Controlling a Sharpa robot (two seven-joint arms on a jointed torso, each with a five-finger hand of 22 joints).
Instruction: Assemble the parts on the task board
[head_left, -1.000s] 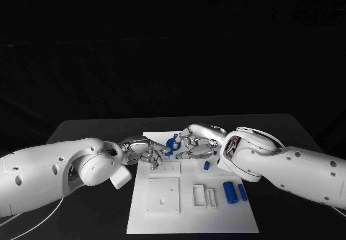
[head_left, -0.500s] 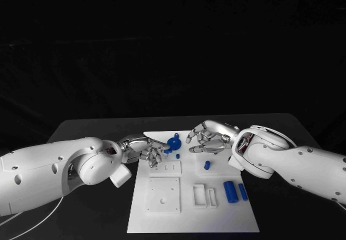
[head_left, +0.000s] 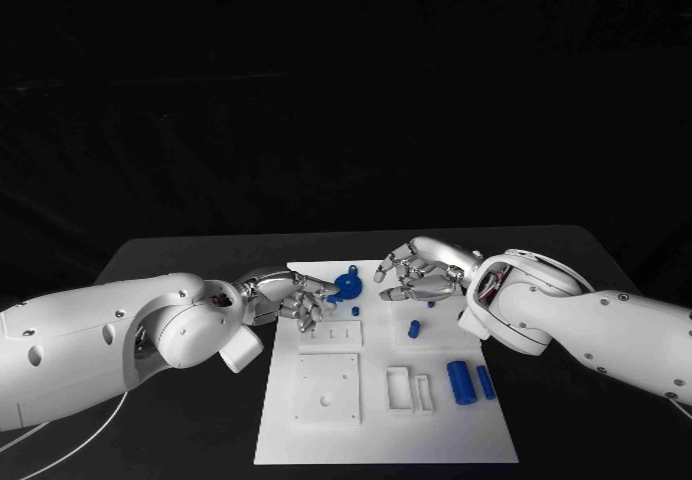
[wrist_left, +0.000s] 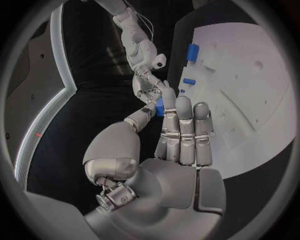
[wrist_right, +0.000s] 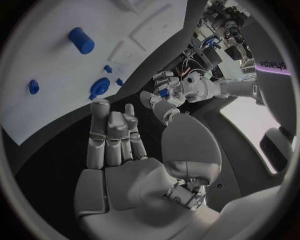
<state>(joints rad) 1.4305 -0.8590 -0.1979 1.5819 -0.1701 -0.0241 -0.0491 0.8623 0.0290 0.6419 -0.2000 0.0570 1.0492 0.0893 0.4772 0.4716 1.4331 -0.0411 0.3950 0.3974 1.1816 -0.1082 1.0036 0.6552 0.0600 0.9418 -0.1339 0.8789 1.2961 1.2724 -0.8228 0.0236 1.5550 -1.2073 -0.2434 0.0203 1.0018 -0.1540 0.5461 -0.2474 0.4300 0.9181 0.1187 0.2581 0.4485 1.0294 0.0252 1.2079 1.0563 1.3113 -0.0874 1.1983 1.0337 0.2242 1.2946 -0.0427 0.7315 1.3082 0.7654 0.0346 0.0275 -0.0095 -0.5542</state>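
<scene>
Your left hand (head_left: 296, 295) is pinching a blue part (head_left: 348, 287) at the task board's (head_left: 476, 430) upper edge—your right hand (head_left: 418, 275) is hovering alongside, fingers apart, holding nothing.

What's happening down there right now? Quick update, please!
Left hand pinches a small blue part over the task board. Right hand open, holding nothing. Nothing in the way.

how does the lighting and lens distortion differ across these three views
Head view: black surround, evenly lit white task board, straight edges. Left wrist view: fisheye circle, board edge bends, silver left hand bright. Right wrist view: same curving, silver right hand well lit.
</scene>
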